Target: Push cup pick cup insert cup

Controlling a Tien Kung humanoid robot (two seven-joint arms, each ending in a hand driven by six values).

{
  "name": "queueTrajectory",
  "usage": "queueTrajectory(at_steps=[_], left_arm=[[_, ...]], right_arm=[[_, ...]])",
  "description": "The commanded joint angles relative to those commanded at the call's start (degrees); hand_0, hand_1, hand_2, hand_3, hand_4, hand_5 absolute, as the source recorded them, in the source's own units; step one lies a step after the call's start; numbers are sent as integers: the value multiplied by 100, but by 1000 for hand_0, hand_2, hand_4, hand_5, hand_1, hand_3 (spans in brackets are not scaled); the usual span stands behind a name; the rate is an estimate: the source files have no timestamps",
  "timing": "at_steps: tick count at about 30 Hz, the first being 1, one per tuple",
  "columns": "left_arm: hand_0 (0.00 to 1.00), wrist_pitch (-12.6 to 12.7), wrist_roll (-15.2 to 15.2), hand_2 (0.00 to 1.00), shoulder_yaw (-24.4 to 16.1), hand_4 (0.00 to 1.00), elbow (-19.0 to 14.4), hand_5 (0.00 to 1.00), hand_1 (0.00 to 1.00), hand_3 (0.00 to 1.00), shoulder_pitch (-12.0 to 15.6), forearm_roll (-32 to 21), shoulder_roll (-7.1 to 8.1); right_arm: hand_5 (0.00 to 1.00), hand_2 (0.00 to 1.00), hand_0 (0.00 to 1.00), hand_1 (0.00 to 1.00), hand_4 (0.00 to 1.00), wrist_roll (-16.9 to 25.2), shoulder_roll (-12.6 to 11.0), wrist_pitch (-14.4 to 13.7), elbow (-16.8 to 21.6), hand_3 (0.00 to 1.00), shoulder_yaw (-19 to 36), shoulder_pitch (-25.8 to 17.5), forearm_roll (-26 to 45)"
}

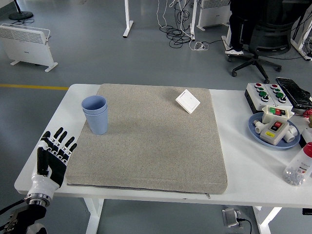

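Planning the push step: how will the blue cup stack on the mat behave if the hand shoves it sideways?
The blue cup stack stands upright, taller than wide and narrower at the base, so a high push would probably tip it. It looks like light plastic. The grey mat seems textured, so it may drag rather than slide.

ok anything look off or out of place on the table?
Nothing spilled or damaged. The blue cups stand upright, nested, at the grey mat's left side. The white square plate lies at an angle near the mat's far edge. The left hand is open by the mat's near left corner.
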Motion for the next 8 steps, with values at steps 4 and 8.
queueTrajectory(at_steps=[4, 8], left_arm=[[889, 8, -3, 997, 6, 600, 5, 998, 907, 920, -17, 7, 0], [889, 20, -5, 997, -10, 600, 14, 998, 907, 920, -19, 15, 0]], right_arm=[[470, 661, 755, 633, 77, 6, -4, 2, 0, 559, 3, 8, -2], [470, 661, 755, 633, 77, 5, -2, 2, 0, 559, 1, 9, -4]])
